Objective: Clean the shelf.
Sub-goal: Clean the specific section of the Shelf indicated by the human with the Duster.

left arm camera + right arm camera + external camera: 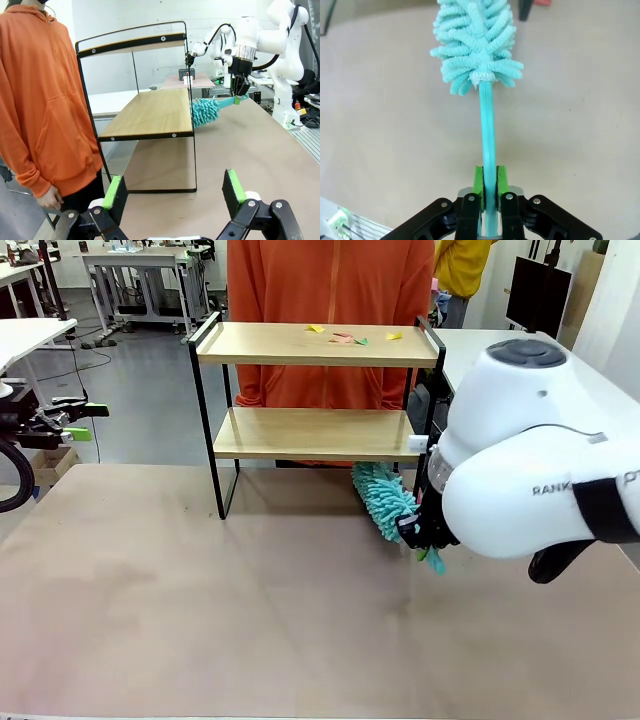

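So, status: partly done, by my read.

- The shelf [315,433] stands upright at the far side of the table [250,620], right in front of a person [330,300] in an orange hoodie.
- My right gripper [425,535] is clenched on the handle of the teal duster [380,498]. The right wrist view shows the handle pinched tight between the green pads.
- The duster head sits low, at the right end of the lower board by the front right leg. I can't tell whether the fibres touch the wood or the frame.
- My left gripper [85,420] is parked off the table's left edge. Its fingers are spread wide with nothing between them, and it looks at the shelf from the side.
- Small coloured paper scraps [345,337] lie on the top board, toward its right half: yellow, pink and green. Nothing there looks swept.
- The lower board looks bare from both the front and left wrist views.

Done: duster in hand and brought to the shelf, lower board clear. Left: raise the duster to the top tier and sweep those scraps off. The lower tier probably needs only a quick pass, if any.
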`<state>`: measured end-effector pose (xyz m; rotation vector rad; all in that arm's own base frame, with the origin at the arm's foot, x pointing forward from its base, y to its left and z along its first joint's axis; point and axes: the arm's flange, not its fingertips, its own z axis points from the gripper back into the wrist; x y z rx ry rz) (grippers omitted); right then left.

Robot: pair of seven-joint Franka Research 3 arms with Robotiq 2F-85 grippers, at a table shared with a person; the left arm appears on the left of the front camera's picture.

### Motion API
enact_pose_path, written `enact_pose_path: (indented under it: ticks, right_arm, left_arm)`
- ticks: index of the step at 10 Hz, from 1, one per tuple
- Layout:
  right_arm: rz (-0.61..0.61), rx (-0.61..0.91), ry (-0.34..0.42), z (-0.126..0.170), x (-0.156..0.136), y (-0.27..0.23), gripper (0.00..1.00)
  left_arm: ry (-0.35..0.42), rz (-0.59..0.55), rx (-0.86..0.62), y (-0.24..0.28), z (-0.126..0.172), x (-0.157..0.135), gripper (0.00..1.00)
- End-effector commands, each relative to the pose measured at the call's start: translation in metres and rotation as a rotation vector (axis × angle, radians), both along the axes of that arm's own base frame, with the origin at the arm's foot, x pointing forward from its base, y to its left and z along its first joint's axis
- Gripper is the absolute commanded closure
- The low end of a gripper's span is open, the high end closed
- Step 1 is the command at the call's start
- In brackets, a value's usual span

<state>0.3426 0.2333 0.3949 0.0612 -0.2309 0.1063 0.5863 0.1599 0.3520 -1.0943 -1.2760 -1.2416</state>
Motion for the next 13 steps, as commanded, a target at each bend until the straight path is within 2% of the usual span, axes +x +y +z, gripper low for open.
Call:
enact_pose_path:
  ticks: [1,5,8,10,12,13]
  right_arm:
    - [0.098,0.075,0.014,0.006,-0.015,-0.023,0.87]
    - [0.369,0.109,0.016,0.014,-0.028,-0.031,0.87]
    - [0.605,0.083,0.001,0.019,-0.053,-0.044,0.87]
    - [0.718,0.043,0.015,0.028,-0.078,-0.066,0.87]
    - [0.862,-0.046,0.007,0.04,-0.115,-0.085,0.87]
    - [0.889,-0.084,0.021,0.041,-0.131,-0.091,0.87]
  left_arm:
    - [-0.003,-0.001,0.001,0.001,0.002,-0.001,0.0]
    - [-0.003,-0.001,0.001,0.001,0.002,-0.001,0.0]
    - [-0.003,-0.001,0.001,0.001,0.002,-0.001,0.0]
    - [-0.003,-0.001,0.001,0.001,0.002,-0.001,0.0]
    - [-0.003,-0.001,0.001,0.001,0.002,-0.001,0.0]
    - [-0.003,-0.001,0.001,0.001,0.002,-0.001,0.0]
